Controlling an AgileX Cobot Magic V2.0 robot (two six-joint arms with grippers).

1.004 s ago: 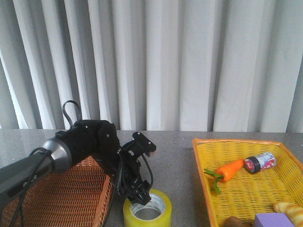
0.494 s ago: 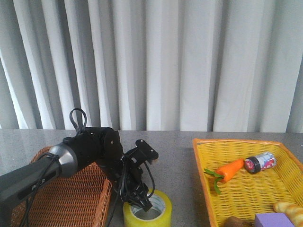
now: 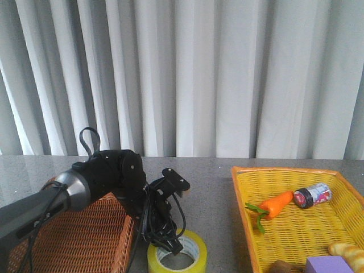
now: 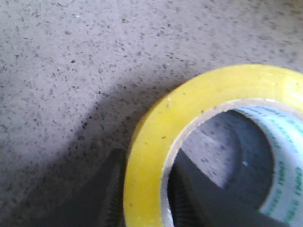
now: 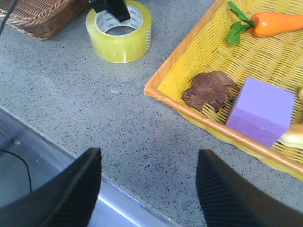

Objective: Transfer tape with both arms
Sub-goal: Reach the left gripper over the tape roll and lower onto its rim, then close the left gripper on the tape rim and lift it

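Note:
The tape, a wide yellow roll with a white core printed in green, lies flat on the grey table near the front edge. My left gripper reaches down onto it. In the left wrist view one finger is outside the yellow wall and the other is inside the core, both pressed against the wall. My left gripper is shut on the tape. My right gripper is open and empty above the table's front edge. The tape lies ahead of it.
A brown wicker basket stands just left of the tape. A yellow basket on the right holds a carrot, a small jar, a purple block and a brown lump.
My left gripper has come down onto the roll, one finger going into the core, and has closed on the wall. The tape has shifted very slightly on the table.

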